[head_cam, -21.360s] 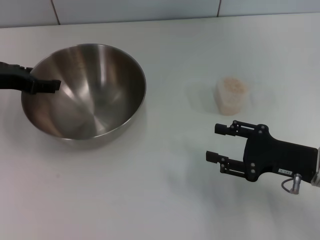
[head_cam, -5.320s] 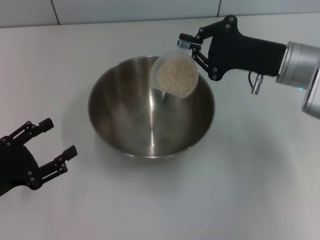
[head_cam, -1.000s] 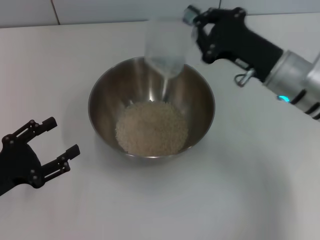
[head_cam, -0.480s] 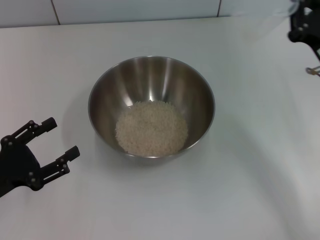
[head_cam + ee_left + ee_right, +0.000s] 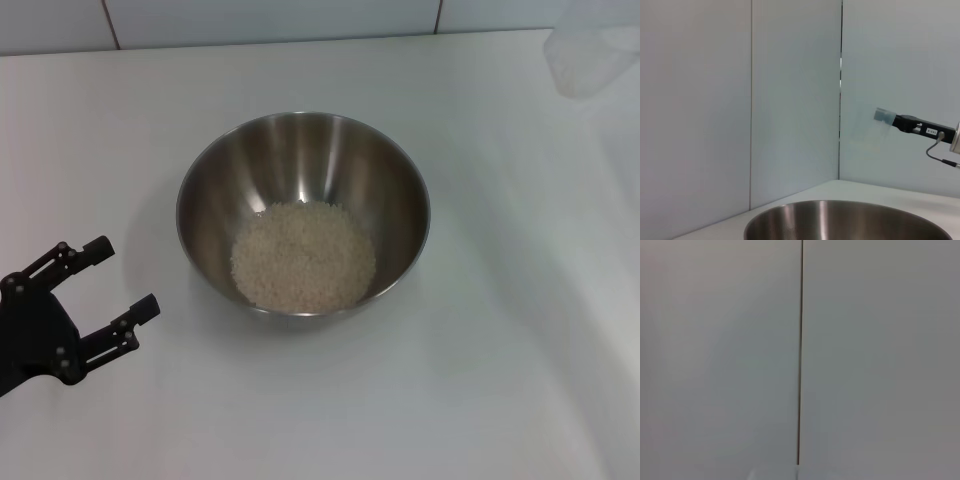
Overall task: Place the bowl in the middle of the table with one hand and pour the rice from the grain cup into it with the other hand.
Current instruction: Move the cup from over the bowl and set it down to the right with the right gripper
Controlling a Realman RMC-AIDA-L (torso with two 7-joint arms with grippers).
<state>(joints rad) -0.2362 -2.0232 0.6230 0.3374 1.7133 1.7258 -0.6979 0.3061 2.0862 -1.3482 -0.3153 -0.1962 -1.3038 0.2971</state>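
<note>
the left gripper (image 5: pixel 108 283) sits nearest, just off the bowl's (image 5: pixel 303 150) near-left side, fingers spread wide and holding nothing. the bowl's upright about mid table (image 5: pixel 480 380) with the rice (image 5: pixel 303 256) heaped in its bottom, and off past its far-right side the grain cup (image 5: pixel 590 55) shows as a pale blur at the frame corner. in the left wrist view the right gripper (image 5: pixel 886 118) hangs high beyond the bowl, clamped on that cup; the little white label on it is too small to read.
</note>
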